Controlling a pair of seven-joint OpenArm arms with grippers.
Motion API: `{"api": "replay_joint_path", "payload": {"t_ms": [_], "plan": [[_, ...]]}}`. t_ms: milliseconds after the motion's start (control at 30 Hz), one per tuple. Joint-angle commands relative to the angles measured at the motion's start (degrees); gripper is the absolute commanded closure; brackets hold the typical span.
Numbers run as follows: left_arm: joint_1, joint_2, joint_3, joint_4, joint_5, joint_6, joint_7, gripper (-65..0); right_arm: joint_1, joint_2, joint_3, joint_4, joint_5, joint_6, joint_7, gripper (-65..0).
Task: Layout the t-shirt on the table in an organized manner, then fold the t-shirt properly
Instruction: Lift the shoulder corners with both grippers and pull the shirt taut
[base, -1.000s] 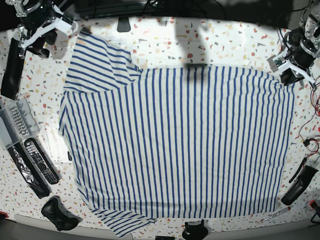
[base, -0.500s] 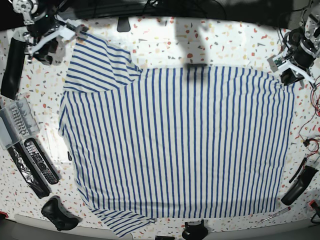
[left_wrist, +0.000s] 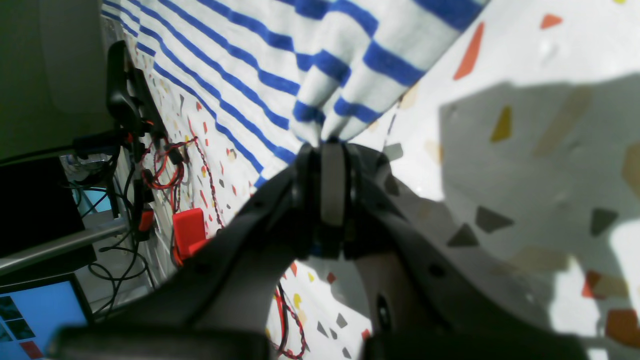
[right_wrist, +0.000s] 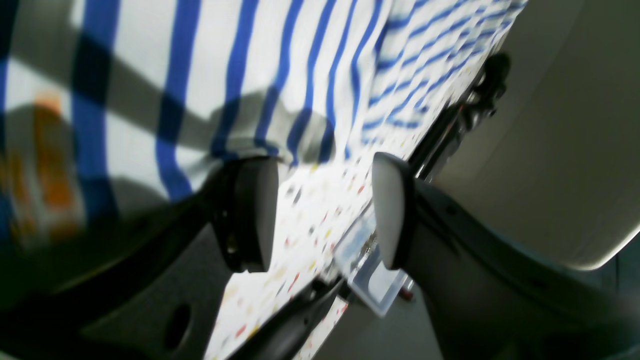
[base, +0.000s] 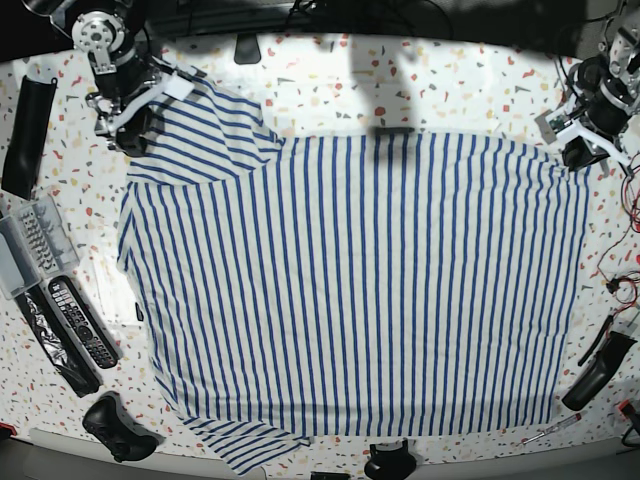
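Observation:
The white t-shirt (base: 370, 280) with blue stripes lies spread flat over most of the speckled table (base: 450, 85), one sleeve at the far left and one at the near left. My left gripper (base: 578, 155) is shut on the shirt's far right corner; in the left wrist view the gripper (left_wrist: 324, 147) pinches bunched striped cloth (left_wrist: 320, 75) just above the table (left_wrist: 540, 100). My right gripper (base: 135, 125) is open over the far left sleeve's edge. In the right wrist view the gripper (right_wrist: 320, 210) holds nothing, with the shirt (right_wrist: 200, 65) beside its left finger (right_wrist: 252, 210).
Along the table's left edge lie a long black case (base: 22, 120), a clear plastic box (base: 25, 245), remote controls (base: 75, 320) and a black game controller (base: 120, 425). Red cables (base: 620, 285) and a black tool (base: 600, 370) sit at the right edge. A red block (left_wrist: 189, 227) lies among wires.
My right arm has swung from the table's far left corner to the right, and its gripper now sits over the far sleeve. The left arm and the shirt have not moved.

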Motion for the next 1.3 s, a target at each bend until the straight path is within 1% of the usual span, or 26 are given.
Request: {"api": "replay_joint_path", "payload": {"t_ms": [0,100,167,267,400,433,467,533,567,633,733,800,900,967,1000,1133,1200,1267], "plan": [[0.15,-0.98,-0.17,0.04,0.13,-0.39,1.05,0.0,0.92,0.02,-0.09,0.46,0.15,1.01,1.25,-29.9],[0.17,-0.98,-0.17,0.04,0.15,-0.42,1.07,0.0,3.13,-2.23,-0.68,0.46,0.17,6.71,4.79,-29.9],[0.2,-0.98,-0.17,0.04,0.13,-0.39,1.25,0.0,4.26,-3.48,-1.14,0.46,0.22,10.95,5.88,-29.9],[0.17,-0.98,-0.17,0.04,0.13,-0.39,1.22,0.0,5.77,-4.13,-1.64,0.46,0.2,15.87,5.75,-29.9],[0.22,-0.98,-0.17,0.04,0.13,-0.42,1.2,0.0,7.17,-5.51,-1.6,0.46,0.17,25.9,4.66,-29.8],[0.31,-0.98,-0.17,0.04,0.15,-0.42,1.2,0.0,7.34,-5.77,-1.6,0.46,0.17,27.45,4.68,-27.7],[0.31,-0.98,-0.17,0.04,0.15,-0.44,1.22,0.0,7.45,-5.95,-1.6,0.46,0.15,28.17,4.61,-22.6],[0.31,-0.98,-0.17,0.04,0.13,-0.42,1.22,0.0,7.72,-5.95,-1.6,0.46,0.17,28.13,4.48,-6.9],[0.33,-0.98,-0.17,0.04,0.13,-0.42,1.25,0.0,7.8,-5.95,-1.6,0.46,0.15,27.8,4.09,0.0],[0.33,-0.98,-0.17,0.04,-0.11,-0.42,1.25,0.0,7.93,-5.77,-1.6,0.48,0.55,24.76,2.73,0.0],[0.33,-0.98,-0.17,0.04,-0.09,-0.42,1.73,0.0,7.93,-4.28,-1.6,0.55,5.9,17.03,2.64,0.0],[0.33,-1.01,-0.17,0.04,-0.11,-0.39,1.81,0.0,7.91,-2.36,-1.6,0.94,6.88,14.56,3.23,0.0],[0.33,-1.01,-0.17,0.07,-3.37,-0.42,3.78,0.0,7.89,0.48,-1.57,2.58,13.51,13.44,2.01,0.0],[0.44,-1.01,-0.17,0.22,-5.81,-0.39,5.35,0.0,7.85,1.42,-1.55,3.41,17.84,13.31,0.79,0.0],[0.61,-1.01,-0.17,0.39,-6.36,-0.39,6.03,0.0,7.69,1.68,-1.55,3.61,18.82,13.31,0.66,0.0],[3.32,-1.01,-0.17,2.97,-6.56,-0.33,8.2,0.0,6.01,1.7,-1.55,3.65,19.1,13.03,0.66,0.0],[5.49,-1.01,-0.17,5.42,-7.85,0.24,9.33,0.0,4.55,2.14,-1.55,3.67,19.1,11.5,0.68,0.0],[7.54,-1.03,-0.2,8.07,-9.01,2.25,11.26,0.0,2.75,2.97,-1.55,3.67,19.02,9.22,0.59,0.0]]}}
